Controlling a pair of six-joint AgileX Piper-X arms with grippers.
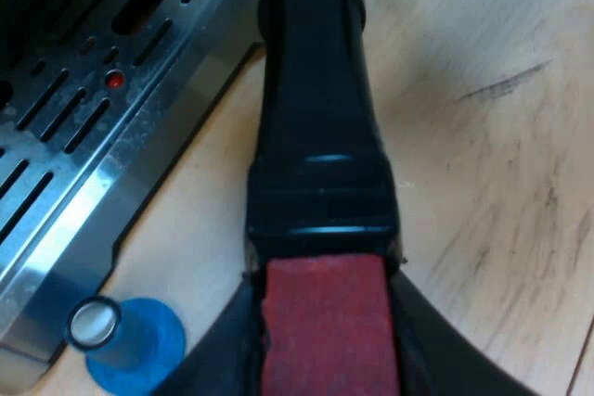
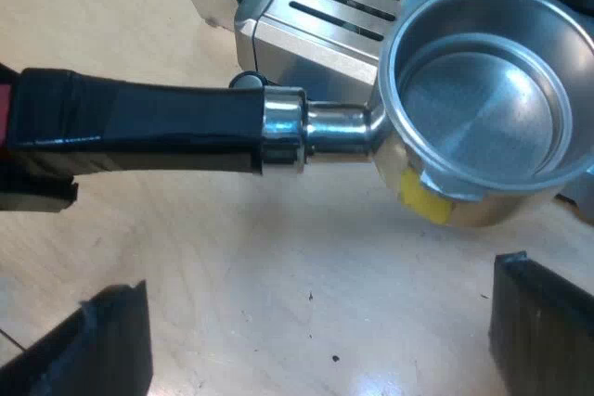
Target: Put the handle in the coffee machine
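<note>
While the left pincer [image 1: 323,271] is clenching on the red end [image 1: 325,340] of the handle [image 1: 320,118], you are holding the metal holder [image 2: 311,127] by its very tip. I judge this is leaving the whole metal part free for going into the espresso machine [image 1: 83,90].

The handle is lying about level, and the basket [image 2: 483,108] is facing up, empty, just beside the edge of the machine's slotted drip tray [image 2: 325,6]. Whether it is touching that tray, I cannot tell. A small yellow patch [image 2: 422,197] is showing on its outer wall.

The right pincer [image 2: 325,340] is hanging released above the tabletop [image 1: 501,136], near the middle of the holder, with its fingers [image 2: 107,345] standing wide apart and gripping nothing. I think it is waiting there to steady the holder.

The blue tamper [image 1: 130,340] is sitting on the tabletop close to the machine's corner, apart from the handle, so it is not blocking the way.

The holder is not yet locked in. You are needing to raise the basket to the machine's front and turn it in, taking care that the grip on the tip is not slipping.
</note>
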